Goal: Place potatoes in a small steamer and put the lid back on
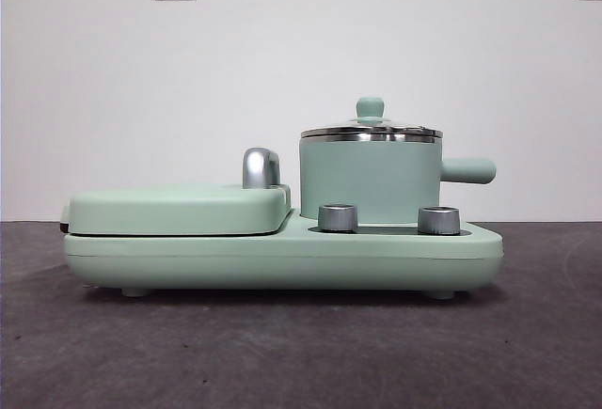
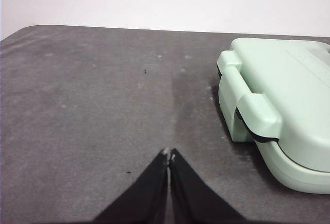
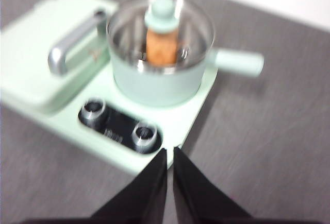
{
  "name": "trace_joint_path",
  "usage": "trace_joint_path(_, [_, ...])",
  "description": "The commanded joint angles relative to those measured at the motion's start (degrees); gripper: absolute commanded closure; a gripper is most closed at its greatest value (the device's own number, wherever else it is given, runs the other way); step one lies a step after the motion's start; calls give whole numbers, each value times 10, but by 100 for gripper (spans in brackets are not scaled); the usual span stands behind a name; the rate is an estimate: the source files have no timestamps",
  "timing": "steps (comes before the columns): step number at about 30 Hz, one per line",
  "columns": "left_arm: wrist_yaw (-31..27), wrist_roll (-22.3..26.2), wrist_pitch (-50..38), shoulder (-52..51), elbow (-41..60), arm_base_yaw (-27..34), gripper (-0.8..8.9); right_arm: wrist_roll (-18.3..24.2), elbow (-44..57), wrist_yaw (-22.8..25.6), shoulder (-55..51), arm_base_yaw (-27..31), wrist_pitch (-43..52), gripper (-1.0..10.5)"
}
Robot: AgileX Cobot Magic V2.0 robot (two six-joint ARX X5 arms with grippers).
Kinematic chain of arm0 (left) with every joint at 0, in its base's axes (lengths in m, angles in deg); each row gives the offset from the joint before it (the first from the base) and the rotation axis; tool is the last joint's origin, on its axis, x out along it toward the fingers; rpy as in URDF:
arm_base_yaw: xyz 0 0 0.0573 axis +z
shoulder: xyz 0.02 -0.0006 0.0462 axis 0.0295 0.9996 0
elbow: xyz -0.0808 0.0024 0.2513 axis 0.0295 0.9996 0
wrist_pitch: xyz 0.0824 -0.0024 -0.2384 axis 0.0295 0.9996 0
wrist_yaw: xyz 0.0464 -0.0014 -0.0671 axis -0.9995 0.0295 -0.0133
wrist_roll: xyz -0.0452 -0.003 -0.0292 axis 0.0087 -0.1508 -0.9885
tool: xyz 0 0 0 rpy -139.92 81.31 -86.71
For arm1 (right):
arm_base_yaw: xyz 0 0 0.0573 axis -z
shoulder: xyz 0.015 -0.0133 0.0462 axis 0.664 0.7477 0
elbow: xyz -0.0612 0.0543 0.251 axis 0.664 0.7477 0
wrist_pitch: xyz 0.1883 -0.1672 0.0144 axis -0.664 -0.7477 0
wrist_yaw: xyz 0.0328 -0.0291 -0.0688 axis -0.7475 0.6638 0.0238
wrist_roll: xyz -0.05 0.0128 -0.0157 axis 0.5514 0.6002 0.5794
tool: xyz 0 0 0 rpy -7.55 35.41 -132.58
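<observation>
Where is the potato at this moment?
The potato sits inside the small steamer, seen through the glass lid in the right wrist view. The steamer stands on the cooker base, beside the griddle lid.

I count one steamer pot [image 1: 369, 181], one glass lid [image 1: 371, 131], one potato [image 3: 161, 49], one griddle lid [image 1: 179, 208], two control knobs [image 1: 338, 217], and my two grippers [image 2: 169, 154].

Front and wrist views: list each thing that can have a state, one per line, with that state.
lid: on the pot, closed.
small steamer: upright on the base, covered.
potato: inside the pot, seen through the glass.
griddle lid: shut flat.
left pincer: shut, empty, above the table.
right pincer: shut, empty, clear of the pot.
</observation>
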State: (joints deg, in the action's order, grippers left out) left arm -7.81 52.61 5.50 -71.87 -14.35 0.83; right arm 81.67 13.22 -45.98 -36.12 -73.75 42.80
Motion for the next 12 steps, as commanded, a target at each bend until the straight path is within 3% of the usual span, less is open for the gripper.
trace_joint_path(1, [0,4,-8,-1,11,1,807,16,85,-7,-64,53,59,931])
trace_joint_path(4, [0,4,-8,-1,11,1,807,18,228,-52,-169,131,161,931])
trace_joint_path(7, [0,4,-8,-1,11,1,807,31,348,-63,-265,196,235,931])
trace_joint_path(12, [1,4,-8,-1,11,1,807,31,450,-90,-359,268,260,931])
